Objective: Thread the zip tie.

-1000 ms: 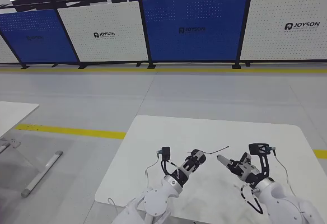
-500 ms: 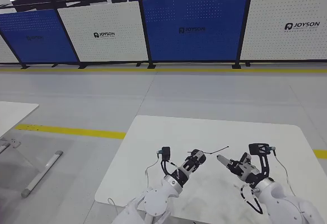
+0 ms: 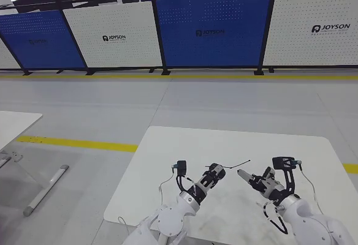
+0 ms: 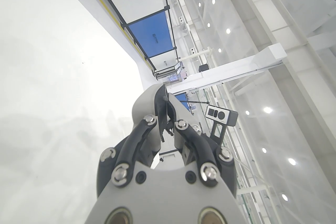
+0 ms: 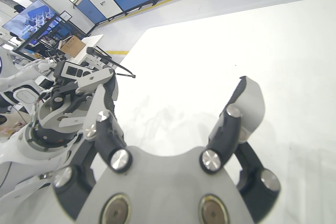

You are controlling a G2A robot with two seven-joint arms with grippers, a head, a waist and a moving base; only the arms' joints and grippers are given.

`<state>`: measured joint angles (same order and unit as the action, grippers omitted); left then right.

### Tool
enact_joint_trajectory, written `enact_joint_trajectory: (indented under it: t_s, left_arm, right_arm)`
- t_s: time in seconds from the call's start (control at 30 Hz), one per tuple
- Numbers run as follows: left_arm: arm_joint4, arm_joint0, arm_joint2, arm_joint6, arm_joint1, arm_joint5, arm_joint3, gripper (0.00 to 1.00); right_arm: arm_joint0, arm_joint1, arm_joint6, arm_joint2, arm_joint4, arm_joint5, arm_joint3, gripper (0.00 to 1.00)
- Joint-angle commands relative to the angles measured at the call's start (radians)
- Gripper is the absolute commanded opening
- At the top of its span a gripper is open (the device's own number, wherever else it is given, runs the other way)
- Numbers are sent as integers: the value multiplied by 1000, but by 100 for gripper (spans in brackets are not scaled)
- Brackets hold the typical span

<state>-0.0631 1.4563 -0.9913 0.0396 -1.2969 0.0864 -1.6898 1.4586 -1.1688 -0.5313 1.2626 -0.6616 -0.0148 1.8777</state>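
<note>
A thin black zip tie (image 3: pixel 237 164) sticks out of my left gripper (image 3: pixel 216 171), which is shut on it above the white table (image 3: pixel 185 144). In the left wrist view the strap (image 4: pixel 166 104) runs between the closed pads. My right gripper (image 3: pixel 245 177) stands open a short way to the side of the tie, nothing between its fingers. From the right wrist view the zip tie (image 5: pixel 115 66) pokes out past the left gripper (image 5: pixel 101 76), and my own right gripper (image 5: pixel 176 88) is spread wide over bare tabletop.
The table's far edge (image 3: pixel 240 130) drops to grey floor with a yellow line (image 3: pixel 75 144). A second white table (image 3: pixel 7 125) stands at the left. Blue and white partition panels (image 3: pixel 213 33) line the back.
</note>
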Motion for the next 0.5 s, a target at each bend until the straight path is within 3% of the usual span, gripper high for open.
enact_joint_trajectory:
  t_s: [0.0, 0.17, 0.33, 0.47]
  left_arm:
    - [0, 0, 0, 0, 0, 0, 0, 0]
    - [0, 0, 0, 0, 0, 0, 0, 0]
    - [0, 0, 0, 0, 0, 0, 0, 0]
    - [0, 0, 0, 0, 0, 0, 0, 0]
  right_arm:
    - [0, 0, 0, 0, 0, 0, 0, 100]
    - [5, 0, 7, -9, -17, 6, -2, 100]
    - [-7, 4, -61, -10, -35, 23, 4, 100]
    - [-10, 11, -120, 19, -9, 68, 12, 100]
